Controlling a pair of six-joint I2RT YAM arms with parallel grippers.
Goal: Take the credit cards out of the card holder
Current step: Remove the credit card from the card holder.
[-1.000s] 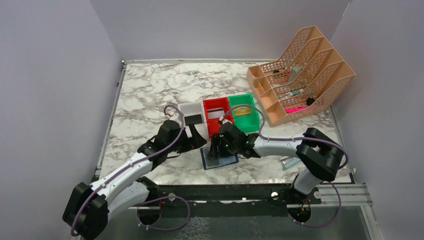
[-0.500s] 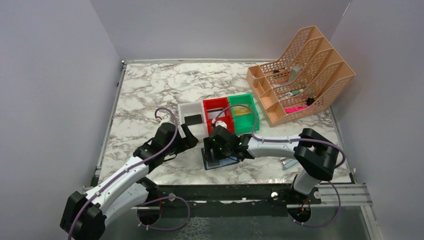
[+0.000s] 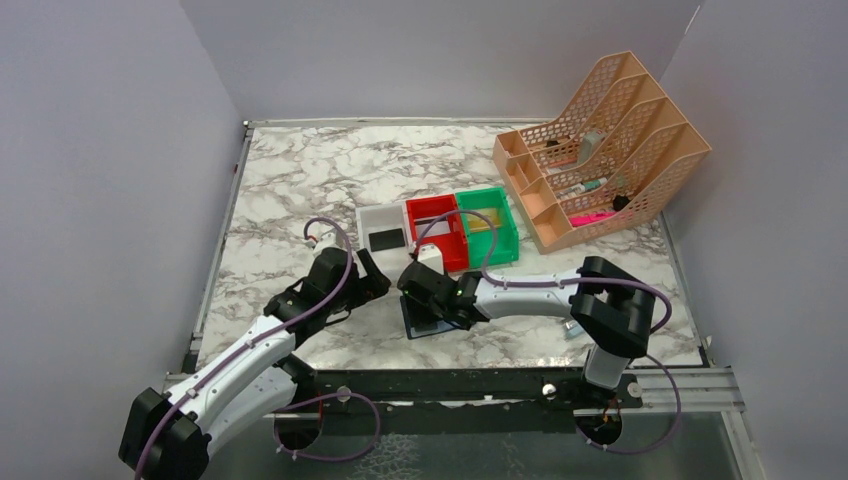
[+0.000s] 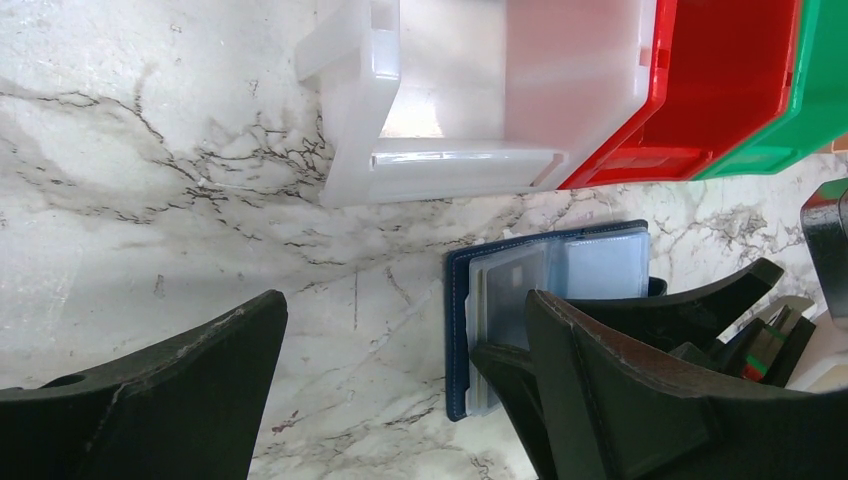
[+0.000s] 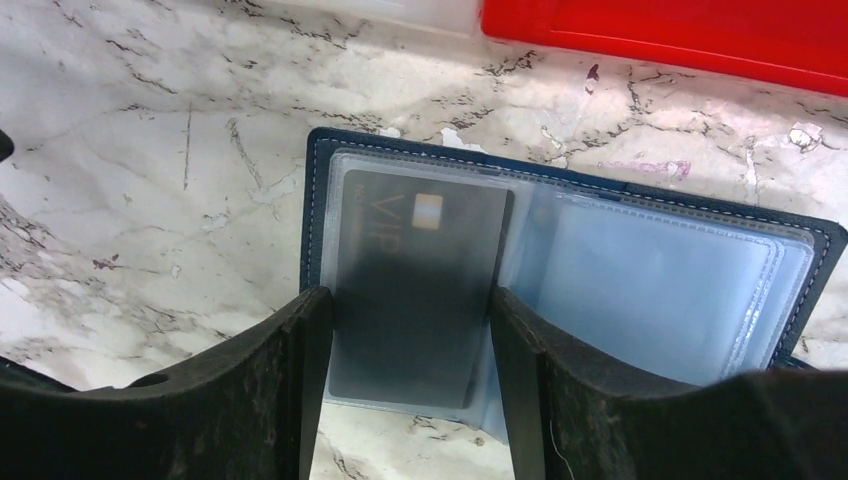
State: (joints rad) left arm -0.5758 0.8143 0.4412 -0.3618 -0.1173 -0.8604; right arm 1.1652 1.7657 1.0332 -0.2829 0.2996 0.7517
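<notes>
Bins stand in a row mid-table in your top view: white bin (image 3: pixel 383 217), red bin (image 3: pixel 432 212), green bin (image 3: pixel 498 240). A black card (image 3: pixel 386 239) lies in the white bin. Just in front of them the card holder (image 3: pixel 437 322) lies open on the marble table (image 3: pixel 300 180). The right gripper (image 3: pixel 422 292) is down over it, and the left gripper (image 3: pixel 372 275) is just beside it on the left. A peach mesh organiser (image 3: pixel 600 150) stands at the far right.

Your left wrist view shows the left gripper (image 4: pixel 405 305) released, jaws wide with mostly marble between them. The card holder (image 4: pixel 560 275) lies partly past its right finger, near the white bin (image 4: pixel 460 100).

Your right wrist view shows the right gripper (image 5: pixel 410 310) straddling a dark card (image 5: pixel 420 260) marked VIP. That card is tucked in a clear sleeve of the card holder (image 5: pixel 660 290). The fingers (image 5: pixel 300 350) flank the card's long edges, but you cannot tell whether they pinch it.
</notes>
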